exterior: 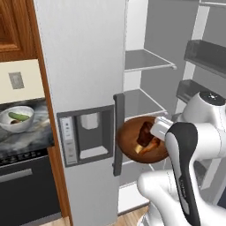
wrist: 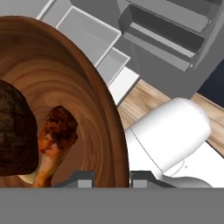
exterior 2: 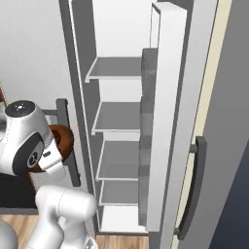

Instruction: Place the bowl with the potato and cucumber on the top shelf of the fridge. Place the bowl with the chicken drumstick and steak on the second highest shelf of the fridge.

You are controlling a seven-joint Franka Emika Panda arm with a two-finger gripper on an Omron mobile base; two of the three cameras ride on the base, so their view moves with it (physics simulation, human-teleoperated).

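Note:
My gripper is shut on the rim of the brown wooden bowl, its fingertips either side of the wall. In the bowl lie the dark steak and the golden chicken drumstick. The left base view shows this bowl tilted in the air in front of the open fridge, below the second highest shelf and the top shelf. Both shelves, the top shelf and the second highest shelf, are bare. The pale speckled bowl with the cucumber stands on the marble counter at far left; the potato is not clear.
The shut left fridge door with its dispenser and dark handle is just left of the held bowl. The open right door carries grey bins. Lower shelves and wooden floor lie below.

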